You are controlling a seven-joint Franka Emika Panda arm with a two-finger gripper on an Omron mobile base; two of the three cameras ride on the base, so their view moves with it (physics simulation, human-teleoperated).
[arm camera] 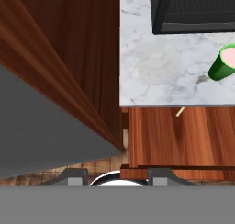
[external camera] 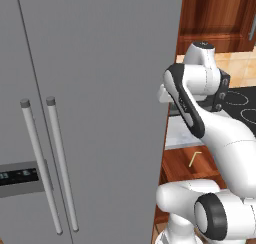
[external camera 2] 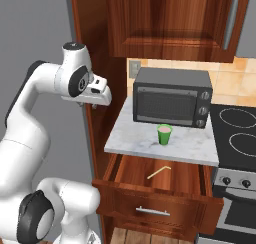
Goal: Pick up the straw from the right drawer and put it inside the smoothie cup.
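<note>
Right base view shows the whole thin pale yellow-tan straw [external camera 2: 159,172] lying flat in the open reddish-brown wooden drawer [external camera 2: 155,200], and the small green tapered cup [external camera 2: 164,134] on the white marble table [external camera 2: 135,143] before the dark boxy microwave [external camera 2: 172,103]; hand view shows only the straw's end. The pincer [external camera 2: 97,99] hangs high at the left of the table, touching nothing, and I cannot tell how wide it stands.

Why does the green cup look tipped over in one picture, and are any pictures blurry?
Hand view: looking steeply down, so the smoothie cup seems to lean; right base view: it stands upright on the counter. All views look soft, without glare.
</note>
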